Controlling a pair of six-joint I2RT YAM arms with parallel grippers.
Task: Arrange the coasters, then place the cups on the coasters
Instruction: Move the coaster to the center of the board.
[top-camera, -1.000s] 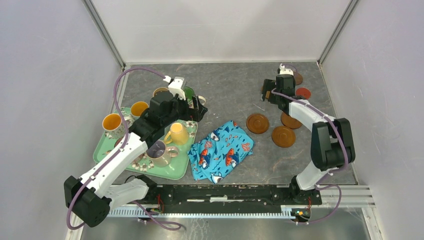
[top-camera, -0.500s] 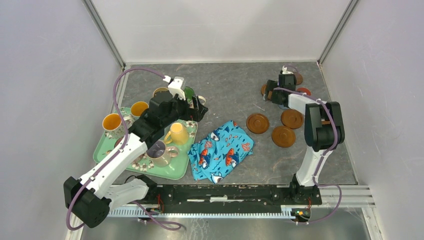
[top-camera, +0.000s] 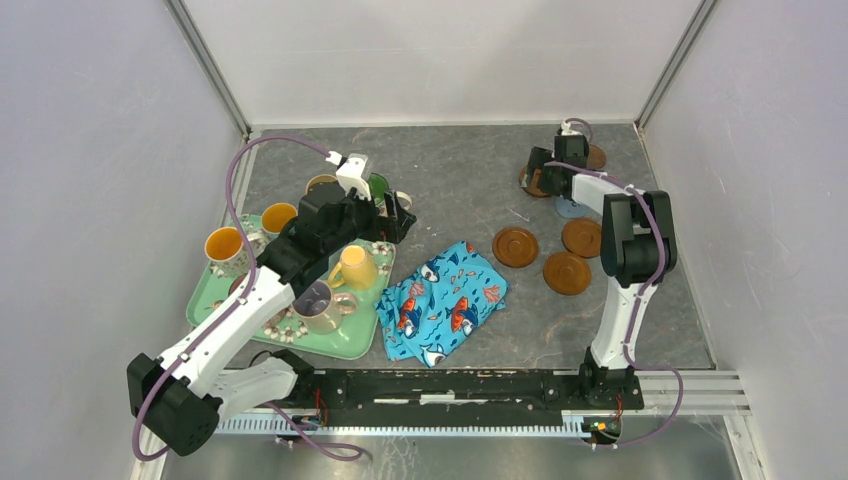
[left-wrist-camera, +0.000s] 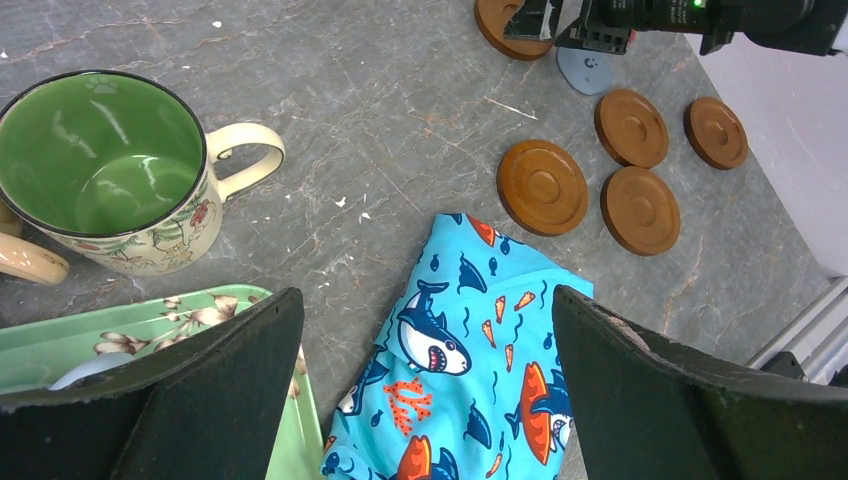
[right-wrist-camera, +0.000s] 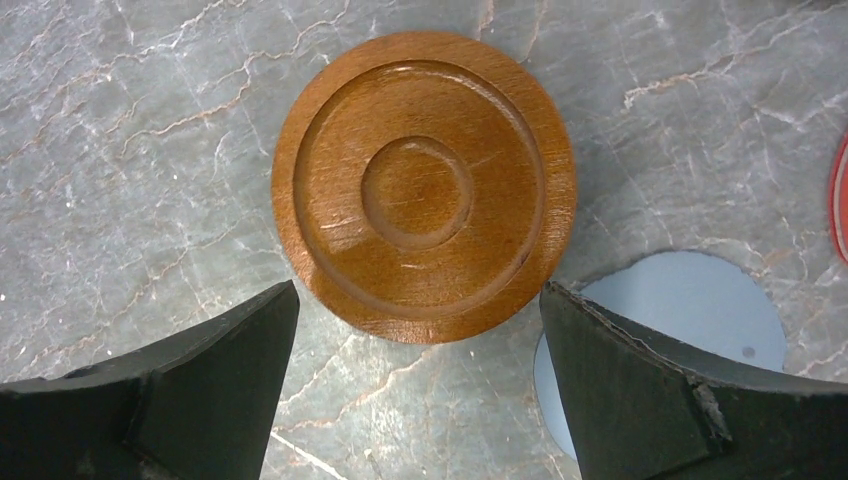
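Grey marbled table (top-camera: 450, 170) carries everything. Left arm (top-camera: 230, 330) runs from lower left up across the green tray (top-camera: 205, 300). Left fingers (left-wrist-camera: 200, 400) spread fully, empty, touching nothing; in the left wrist view the tray corner sits under the left-hand finger and the fish-print cloth (top-camera: 445, 300) lies between the two. Right arm (top-camera: 640, 240) reaches to the upper right of the top view. Right fingers (right-wrist-camera: 180, 390) also spread fully, nothing gripped. Cups: green-lined cup (left-wrist-camera: 100, 170) upright on the table at upper left of the left wrist view, off the tray, apart from the fingers; in the top view the wrist hides most of it. On the tray: yellow cup (top-camera: 355, 268), two orange-lined cups (top-camera: 225, 247), lilac-lined cup (top-camera: 315, 305); the arm covers the rest of the tray, so no full count. Coasters: brown ringed coaster (right-wrist-camera: 424, 186) flat at top centre of the right wrist view, between the fingers and just past their tips, no contact seen. Blue-grey coaster (right-wrist-camera: 680, 300) just beside it at lower right, partly hidden by the right-hand finger. Red coaster (right-wrist-camera: 842, 200) cut off at the right edge, only a sliver. Three brown coasters (top-camera: 516, 247) grouped at centre right of the top view, clear of both sets of fingers.
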